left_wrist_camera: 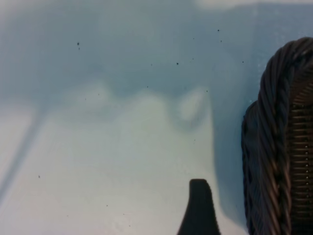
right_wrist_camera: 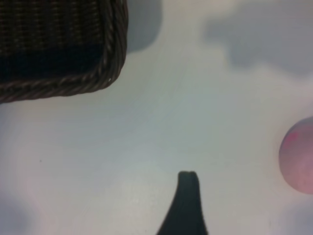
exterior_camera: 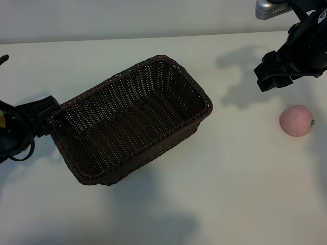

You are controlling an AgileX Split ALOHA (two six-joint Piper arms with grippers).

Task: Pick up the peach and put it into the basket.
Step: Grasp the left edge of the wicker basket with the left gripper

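The pale-pink peach (exterior_camera: pixel 296 121) lies on the white table at the right edge, well apart from the basket. It also shows at the border of the right wrist view, peach (right_wrist_camera: pixel 299 156). The dark-brown wicker basket (exterior_camera: pixel 204 102) stands left of centre with nothing in it. My right gripper (exterior_camera: pixel 272 75) hovers open above the table, behind the peach and slightly to its left, holding nothing; one dark finger (right_wrist_camera: pixel 188 196) shows in its wrist view. My left gripper (exterior_camera: pixel 45 113) rests open at the far left, beside the basket's left corner (left_wrist_camera: pixel 274 147).
White tabletop (exterior_camera: pixel 235 194) stretches in front of the basket and between basket and peach. The left arm's dark body and cable (exterior_camera: pixel 13 138) sit at the left edge. The table's back edge (exterior_camera: pixel 153 37) meets a pale wall.
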